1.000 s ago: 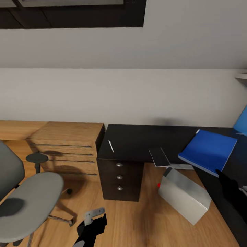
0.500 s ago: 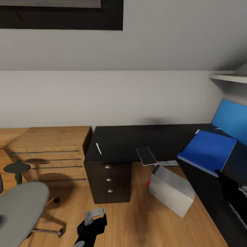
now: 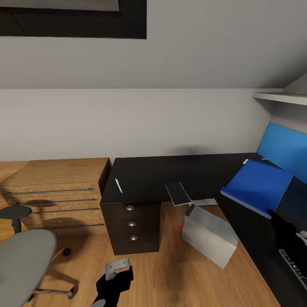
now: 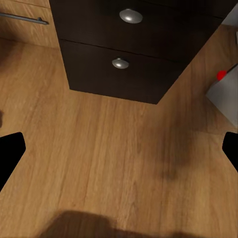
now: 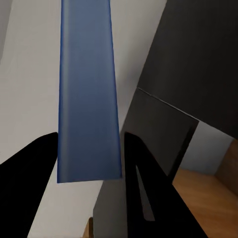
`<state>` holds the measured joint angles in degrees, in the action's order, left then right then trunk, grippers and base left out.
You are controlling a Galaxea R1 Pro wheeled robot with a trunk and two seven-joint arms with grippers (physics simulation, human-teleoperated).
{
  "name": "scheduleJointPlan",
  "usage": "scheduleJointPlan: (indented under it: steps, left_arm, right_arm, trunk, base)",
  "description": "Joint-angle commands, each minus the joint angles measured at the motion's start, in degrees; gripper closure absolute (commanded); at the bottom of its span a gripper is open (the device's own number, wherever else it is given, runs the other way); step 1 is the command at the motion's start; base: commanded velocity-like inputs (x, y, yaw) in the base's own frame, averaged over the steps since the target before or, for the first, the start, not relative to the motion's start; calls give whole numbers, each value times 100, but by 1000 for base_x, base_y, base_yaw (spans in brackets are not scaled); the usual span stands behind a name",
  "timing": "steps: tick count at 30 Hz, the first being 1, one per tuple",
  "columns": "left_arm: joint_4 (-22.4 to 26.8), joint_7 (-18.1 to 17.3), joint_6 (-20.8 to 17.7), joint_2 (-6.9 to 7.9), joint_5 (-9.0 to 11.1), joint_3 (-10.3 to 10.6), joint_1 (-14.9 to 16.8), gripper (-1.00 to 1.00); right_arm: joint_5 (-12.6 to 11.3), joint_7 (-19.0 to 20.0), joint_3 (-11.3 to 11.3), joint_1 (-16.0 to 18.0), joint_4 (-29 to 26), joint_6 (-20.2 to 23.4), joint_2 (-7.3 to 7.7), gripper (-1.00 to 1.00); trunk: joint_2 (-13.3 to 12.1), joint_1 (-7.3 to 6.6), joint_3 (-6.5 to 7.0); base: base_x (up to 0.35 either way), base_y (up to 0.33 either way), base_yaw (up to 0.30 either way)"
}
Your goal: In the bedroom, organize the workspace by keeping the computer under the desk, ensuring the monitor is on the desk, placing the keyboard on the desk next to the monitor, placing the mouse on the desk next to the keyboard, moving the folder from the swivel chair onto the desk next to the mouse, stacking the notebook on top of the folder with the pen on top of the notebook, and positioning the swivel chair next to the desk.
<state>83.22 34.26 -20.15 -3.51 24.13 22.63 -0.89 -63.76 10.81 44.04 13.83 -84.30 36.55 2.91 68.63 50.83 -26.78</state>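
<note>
Folder (image 3: 259,186): bright blue, flat, held over the right wing of the black tabletop (image 3: 157,172), at 3 o'clock in the head view. Gripped at its near corner by the right gripper (image 3: 279,228); in the right wrist view seen edge-on as a blue slab (image 5: 88,94) between the two dark fingers (image 5: 25,198), jaws closed on it. Long axis running from the gripper away toward 11 o'clock, far corner reaching toward the blue wall panel (image 3: 283,149).

Notebook (image 3: 179,194): thin, dark, at the inner edge of the tabletop, partly overhanging, at 9 o'clock from the folder, well apart.

Pen (image 3: 118,186): pale stick on the left end of the tabletop, above the dark drawer block (image 3: 132,224).

Computer (image 3: 208,234): grey-white tower tipped on the wood floor (image 3: 170,273) beneath the notebook, red dot at its left corner.

Keyboard (image 3: 294,263): a sliver at 4 o'clock on the tabletop, just below the right gripper.

Swivel chair (image 3: 21,264): grey seat at 8 o'clock.

Wooden drawer unit (image 3: 55,192): left of the desk.

Left gripper (image 3: 115,281): low at 6 o'clock over bare floor, jaws wide, nothing held.

Judgement: right arm the one placed to set the folder down; mouse position not discernible.
</note>
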Motion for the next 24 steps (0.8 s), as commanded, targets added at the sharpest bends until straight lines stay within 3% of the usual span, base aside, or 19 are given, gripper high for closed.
scheduleJointPlan:
  steps: [1, 6, 7, 10, 15, 19, 23, 24]
  left_arm:
    - [10, 37, -15, 0, 39, 4, 1, -100]
    - [2, 21, -15, 0, 39, 12, 1, -100]
    - [-13, 19, -15, 0, 50, 5, 1, -100]
    - [-16, 19, -19, 0, 54, 4, 1, -100]
    - [-27, 19, -23, -4, 59, 4, 1, -100]
    - [-30, 19, -24, -13, 56, 25, 1, -100]
    - [-27, 24, -23, -19, 50, 46, 1, -100]
    - [-26, 26, -22, -19, 49, 50, 1, -100]
  right_arm:
    - [-10, 24, 11, 6, 1, 40, -4, 100]
    - [-33, 41, 12, 6, 2, 37, -27, 100]
    - [-273, 91, 23, 6, 195, 37, -23, 100]
    - [-288, 46, -7, 6, 324, -13, -24, 100]
    - [-293, -536, -92, 23, 429, -236, -27, 100]
    - [-319, -982, -318, 54, 458, -553, -37, 100]
    - [-322, -1251, -717, 188, 585, -1273, -61, 100]
    - [-323, -1320, -863, 281, 650, -1631, -65, 100]
  trunk:
    - [3, 0, -5]
    - [3, 0, -5]
    - [3, 0, -5]
    - [3, 0, -5]
    - [3, 0, -5]
    - [3, 0, -5]
    - [3, 0, -5]
    - [3, 0, -5]
  base:
    - [0, 0, 0]
    - [124, -3, 0]
    - [316, -107, 0]
    - [297, -116, 0]
    - [98, -61, 0]
    - [17, -11, 0]
    - [4, -3, 0]
    - [2, -1, 0]
